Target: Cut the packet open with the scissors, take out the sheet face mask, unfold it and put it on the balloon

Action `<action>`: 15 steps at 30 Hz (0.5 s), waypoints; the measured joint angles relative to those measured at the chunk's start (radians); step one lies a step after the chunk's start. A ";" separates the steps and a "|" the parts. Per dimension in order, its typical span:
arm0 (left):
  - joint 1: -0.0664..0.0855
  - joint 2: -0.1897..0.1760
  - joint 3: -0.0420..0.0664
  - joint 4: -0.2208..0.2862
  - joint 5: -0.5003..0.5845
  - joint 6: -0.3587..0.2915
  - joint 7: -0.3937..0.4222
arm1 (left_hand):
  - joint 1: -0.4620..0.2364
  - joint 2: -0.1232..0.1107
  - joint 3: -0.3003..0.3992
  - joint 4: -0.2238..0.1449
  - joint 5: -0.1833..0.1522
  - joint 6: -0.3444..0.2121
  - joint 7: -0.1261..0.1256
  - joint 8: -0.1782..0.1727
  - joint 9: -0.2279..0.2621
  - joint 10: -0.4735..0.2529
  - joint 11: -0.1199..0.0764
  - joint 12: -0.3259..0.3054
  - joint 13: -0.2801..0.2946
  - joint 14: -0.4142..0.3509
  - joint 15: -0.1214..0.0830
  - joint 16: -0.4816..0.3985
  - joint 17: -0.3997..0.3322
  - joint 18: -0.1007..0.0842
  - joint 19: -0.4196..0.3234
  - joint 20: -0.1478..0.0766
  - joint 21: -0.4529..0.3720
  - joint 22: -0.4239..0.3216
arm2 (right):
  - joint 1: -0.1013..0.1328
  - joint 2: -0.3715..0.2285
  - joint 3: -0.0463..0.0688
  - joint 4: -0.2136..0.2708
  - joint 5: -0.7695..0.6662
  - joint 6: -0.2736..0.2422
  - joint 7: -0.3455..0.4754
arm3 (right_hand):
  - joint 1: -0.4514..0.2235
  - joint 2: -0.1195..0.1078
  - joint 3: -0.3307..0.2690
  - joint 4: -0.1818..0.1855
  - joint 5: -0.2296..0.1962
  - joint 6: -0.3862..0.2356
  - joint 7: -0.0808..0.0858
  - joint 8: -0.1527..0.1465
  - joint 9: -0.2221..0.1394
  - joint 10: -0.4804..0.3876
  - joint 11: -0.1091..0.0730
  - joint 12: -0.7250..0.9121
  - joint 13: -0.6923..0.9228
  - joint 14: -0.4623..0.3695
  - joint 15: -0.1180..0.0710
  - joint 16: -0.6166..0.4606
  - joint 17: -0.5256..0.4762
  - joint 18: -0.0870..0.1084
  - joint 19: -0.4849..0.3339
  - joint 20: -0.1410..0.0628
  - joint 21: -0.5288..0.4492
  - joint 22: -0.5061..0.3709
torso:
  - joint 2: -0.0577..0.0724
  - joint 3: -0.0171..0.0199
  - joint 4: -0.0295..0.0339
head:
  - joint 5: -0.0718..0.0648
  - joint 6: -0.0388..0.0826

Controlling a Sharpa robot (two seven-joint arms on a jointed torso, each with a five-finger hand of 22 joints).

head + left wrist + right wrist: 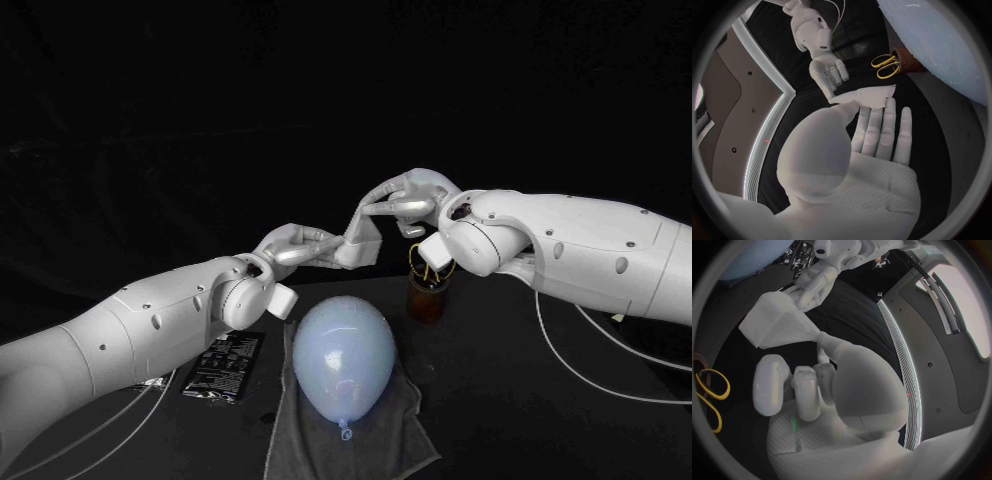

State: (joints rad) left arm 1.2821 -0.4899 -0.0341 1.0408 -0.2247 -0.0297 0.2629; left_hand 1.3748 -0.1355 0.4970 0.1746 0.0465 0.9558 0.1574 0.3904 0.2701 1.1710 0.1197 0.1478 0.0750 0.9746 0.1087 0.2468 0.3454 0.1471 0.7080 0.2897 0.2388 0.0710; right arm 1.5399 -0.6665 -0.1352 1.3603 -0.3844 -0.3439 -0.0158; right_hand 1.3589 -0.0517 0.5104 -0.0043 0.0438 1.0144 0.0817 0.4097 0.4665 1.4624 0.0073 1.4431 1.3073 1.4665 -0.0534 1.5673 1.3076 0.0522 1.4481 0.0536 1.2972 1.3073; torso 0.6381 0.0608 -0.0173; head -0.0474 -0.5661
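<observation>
A folded white sheet face mask (364, 236) hangs in the air behind the balloon, held from both sides. My left hand (303, 246) pinches its lower edge and my right hand (405, 199) pinches its top. In the left wrist view the mask (871, 95) lies across my left hand's fingertips (879, 127), with my right hand (826, 70) on its far end. In the right wrist view the mask (776, 322) stretches from my right hand (811, 385) to my left hand (817, 282). The pale blue balloon (343, 354) lies on a grey towel (378, 440). The black packet (224, 366) lies to its left.
Yellow-handled scissors (433, 262) stand in a brown cup (427, 298) just right of the balloon, under my right wrist. The scissors (887, 67) also show in the left wrist view. White cables (577, 370) trail from my right arm over the table.
</observation>
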 measured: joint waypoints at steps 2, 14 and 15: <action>0.000 0.000 0.000 0.000 0.000 -0.001 0.000 | 0.003 -0.003 0.004 -0.004 0.000 0.004 0.004 0.000 0.001 0.000 0.000 0.000 -0.001 0.000 0.000 0.000 0.000 0.000 0.000 0.000 0.000 0.000 | 0.000 0.000 0.000 -0.001 0.000 0.000 0.000 | 0.000 0.000 0.000 0.000 0.000 0.000 0.000 0.000 0.000 0.000 0.000 0.000 0.000 0.000 0.000 0.000 0.001 0.000 0.000 0.000 0.000 0.000 | 0.000 0.0000 0.0001 | 0.000 0.000; 0.000 0.002 0.000 0.001 -0.002 -0.008 0.002 | 0.040 -0.028 0.009 -0.037 0.000 0.009 -0.001 0.007 0.006 0.012 -0.005 -0.012 -0.005 0.000 0.000 0.000 0.002 0.000 0.000 0.000 -0.011 -0.001 | 0.000 0.002 0.000 -0.003 -0.001 -0.001 -0.001 | 0.000 0.000 0.000 0.000 0.000 -0.002 -0.001 -0.002 -0.001 0.000 0.000 -0.001 0.001 0.000 0.000 -0.001 0.001 0.000 0.000 0.000 0.000 0.001 | 0.000 -0.0002 0.0001 | 0.000 -0.001; 0.000 0.002 0.000 0.001 -0.002 -0.009 0.002 | 0.052 -0.028 0.015 -0.046 0.000 0.012 0.002 0.007 0.006 0.016 -0.006 -0.012 -0.006 0.000 0.000 0.000 0.003 0.000 0.000 0.000 -0.011 -0.001 | 0.000 0.002 0.000 -0.003 -0.001 -0.001 -0.001 | 0.000 0.000 0.000 0.000 0.000 -0.002 -0.001 0.000 -0.001 0.000 0.000 -0.001 0.001 0.000 0.000 -0.001 0.000 0.000 0.000 0.000 0.000 0.001 | 0.000 -0.0002 0.0000 | 0.000 -0.002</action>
State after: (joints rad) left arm 1.2820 -0.4878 -0.0340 1.0419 -0.2267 -0.0388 0.2651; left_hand 1.4270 -0.1637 0.5124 0.1289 0.0465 0.9683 0.1593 0.3969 0.2760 1.1866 0.1135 0.1363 0.0694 0.9744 0.1089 0.2467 0.3484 0.1468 0.7079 0.2896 0.2276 0.0696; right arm 1.5399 -0.6645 -0.1353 1.3571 -0.3855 -0.3446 -0.0166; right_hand 1.3590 -0.0517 0.5103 -0.0043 0.0437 1.0126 0.0803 0.4101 0.4657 1.4624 0.0073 1.4418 1.3081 1.4664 -0.0533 1.5665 1.3081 0.0523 1.4479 0.0538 1.2972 1.3081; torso 0.6384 0.0606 -0.0173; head -0.0476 -0.5678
